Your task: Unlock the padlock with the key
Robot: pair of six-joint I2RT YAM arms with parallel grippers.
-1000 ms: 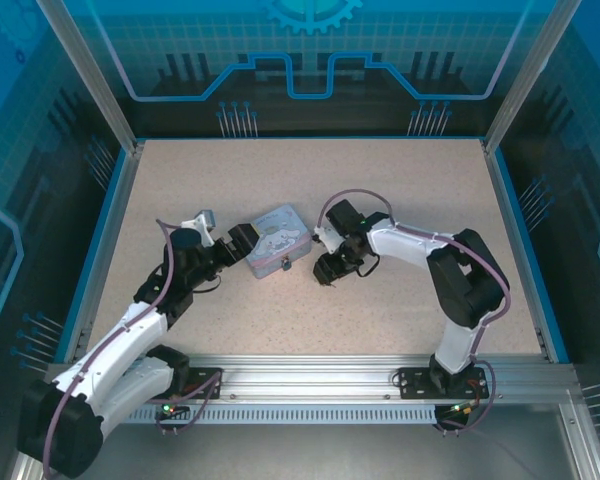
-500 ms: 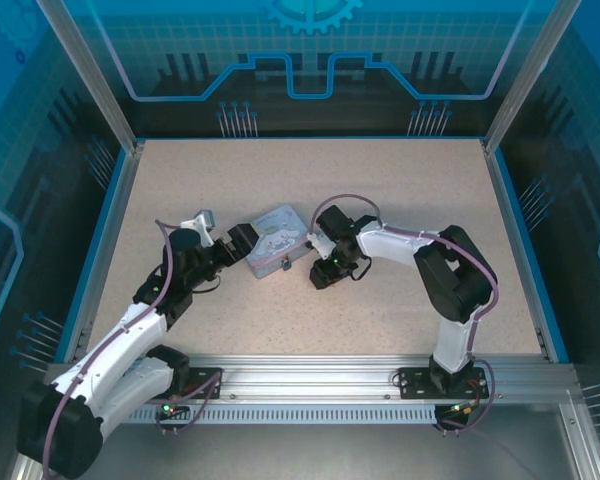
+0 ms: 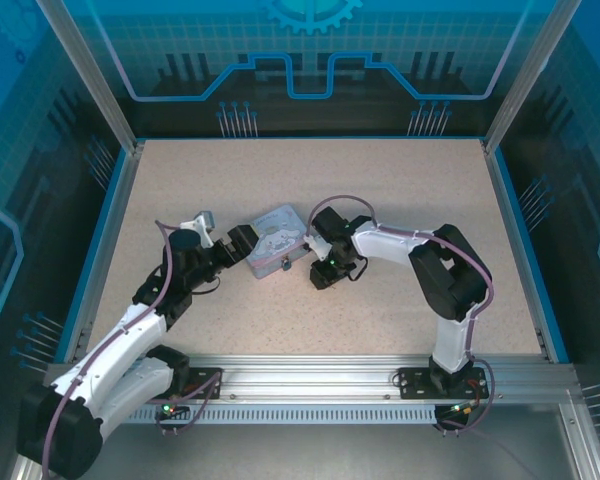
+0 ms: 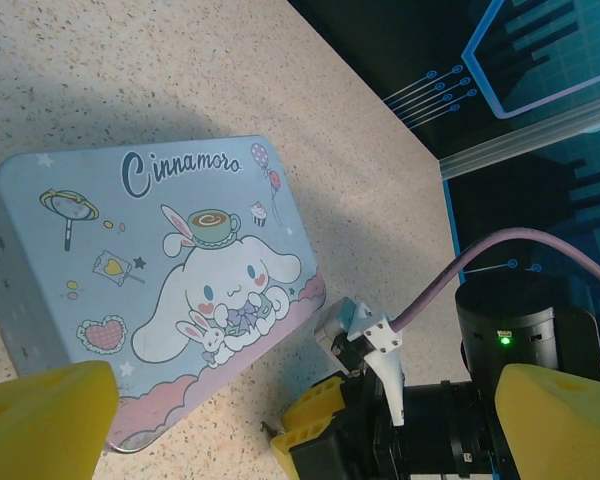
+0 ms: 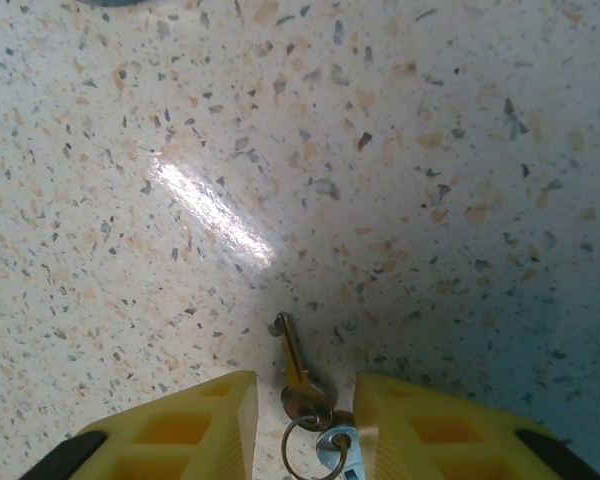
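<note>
The speckled table (image 3: 400,180) has the two arms bent in toward the light-blue cartoon tin (image 3: 277,240), which sits a little left of the middle. The left arm (image 3: 130,330) reaches up to the tin's left side, and the right arm (image 3: 430,260) folds across to its right side.

The tin lies flat with its lid up, and the rabbit drawing is plain to see from the left wrist (image 4: 170,270). The left gripper (image 3: 238,245) is just beside the tin's left edge with its jaws spread wide. From its own camera, one yellow finger (image 4: 45,415) overlaps the tin's near corner and the other (image 4: 565,425) stands far off to the side.

The right gripper (image 3: 323,275) points down at the table just off the tin's near right corner. Its jaws are narrow but not closed, with a gap left between the yellow fingertips (image 5: 180,430).

The key (image 5: 298,365) lies flat on the table in that gap, by the same corner of the tin. Its round head sits between the fingertips, and its blade points out past them. Neither finger appears to touch it. A small wire ring (image 5: 302,455) hangs from the key's head, further back between the fingers.
</note>
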